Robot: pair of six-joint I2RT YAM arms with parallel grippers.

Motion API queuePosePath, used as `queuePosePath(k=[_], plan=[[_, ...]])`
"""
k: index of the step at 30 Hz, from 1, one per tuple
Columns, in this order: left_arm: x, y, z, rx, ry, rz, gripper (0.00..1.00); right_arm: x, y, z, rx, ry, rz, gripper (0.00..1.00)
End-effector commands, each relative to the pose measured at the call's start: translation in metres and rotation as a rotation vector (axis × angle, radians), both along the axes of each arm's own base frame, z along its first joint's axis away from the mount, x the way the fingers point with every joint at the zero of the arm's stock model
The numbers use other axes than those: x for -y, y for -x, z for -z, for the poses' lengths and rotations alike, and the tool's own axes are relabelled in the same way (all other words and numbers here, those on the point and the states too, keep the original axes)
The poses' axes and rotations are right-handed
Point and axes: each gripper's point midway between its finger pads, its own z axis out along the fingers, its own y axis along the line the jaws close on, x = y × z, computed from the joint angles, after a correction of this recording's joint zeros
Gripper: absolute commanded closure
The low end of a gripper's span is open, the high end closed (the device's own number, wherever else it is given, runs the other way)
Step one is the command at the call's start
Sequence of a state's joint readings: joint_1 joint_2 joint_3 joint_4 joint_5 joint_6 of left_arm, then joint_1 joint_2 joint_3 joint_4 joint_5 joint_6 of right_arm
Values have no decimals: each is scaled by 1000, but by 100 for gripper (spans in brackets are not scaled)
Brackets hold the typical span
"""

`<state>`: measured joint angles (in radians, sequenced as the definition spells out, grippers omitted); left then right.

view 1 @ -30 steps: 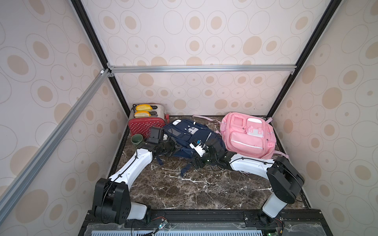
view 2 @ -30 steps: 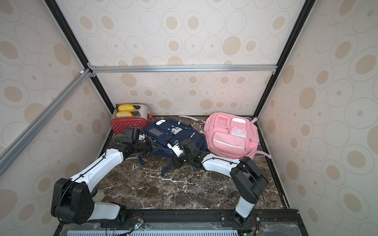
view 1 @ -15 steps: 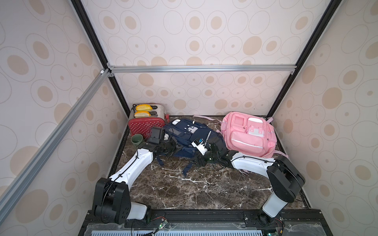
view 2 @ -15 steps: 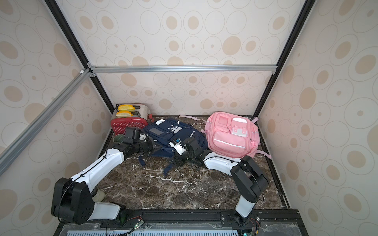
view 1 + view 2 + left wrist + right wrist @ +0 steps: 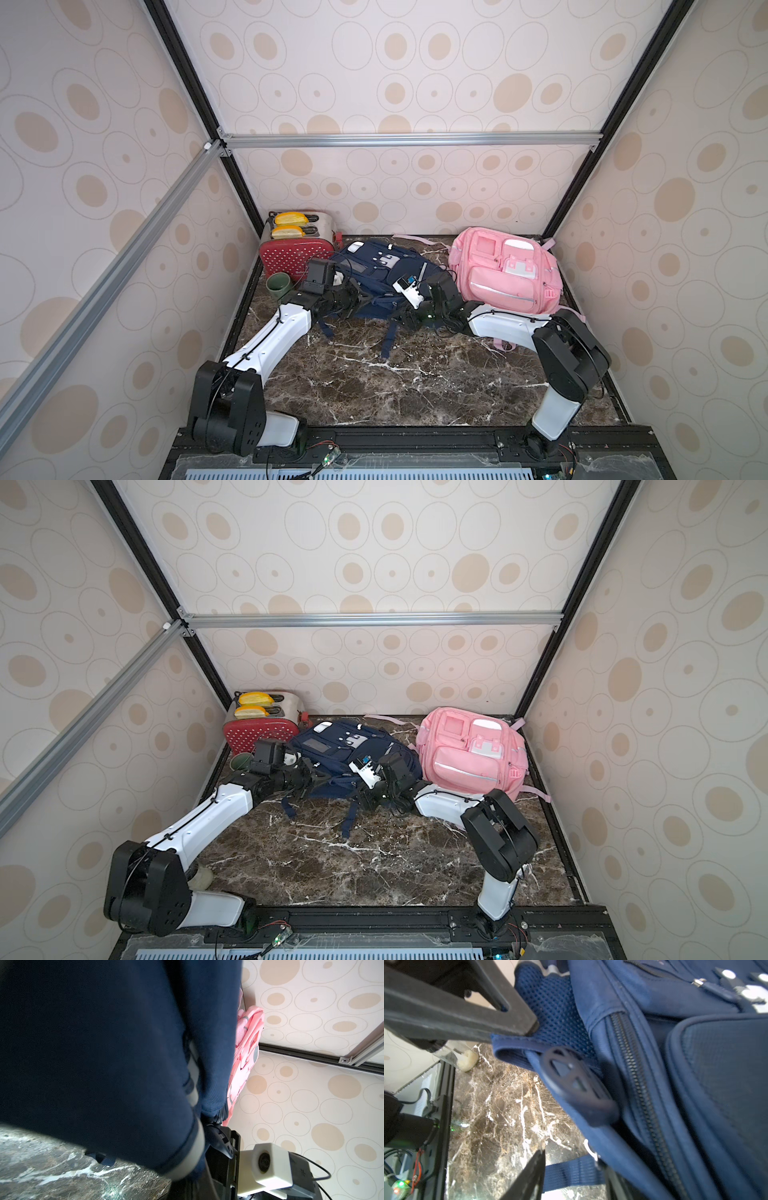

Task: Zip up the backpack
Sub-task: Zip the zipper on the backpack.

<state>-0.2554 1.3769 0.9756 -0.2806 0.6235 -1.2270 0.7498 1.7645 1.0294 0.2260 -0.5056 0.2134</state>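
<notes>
- We are seeing white patches [image 5: 384,259] on the navy backpack [image 5: 374,274]; any lettering on them is showing too small to read.
- The navy backpack is lying at the back of a dark marble table [image 5: 415,386], between a red toaster [image 5: 297,255] and a pink backpack [image 5: 507,270], inside walls [image 5: 415,83] printed with beige ovals.
- The left gripper [image 5: 357,298] is sitting pressed together at its left edge; it is pinching the backpack's fabric.
- The right gripper [image 5: 537,1091] is standing spread at its near right side, its fingertips by a plain navy strap [image 5: 556,1012], near a round black tab [image 5: 577,1084] and the zipper [image 5: 633,1076].
</notes>
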Motion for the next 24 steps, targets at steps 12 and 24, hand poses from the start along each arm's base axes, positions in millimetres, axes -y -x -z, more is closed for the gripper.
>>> queuePosePath(k=[12, 24], plan=[[10, 15, -36, 56, 90, 65, 100, 28, -51, 8, 24, 33, 177, 81], [9, 12, -27, 35, 79, 59, 100, 33, -11, 4, -74, 45, 46, 100]])
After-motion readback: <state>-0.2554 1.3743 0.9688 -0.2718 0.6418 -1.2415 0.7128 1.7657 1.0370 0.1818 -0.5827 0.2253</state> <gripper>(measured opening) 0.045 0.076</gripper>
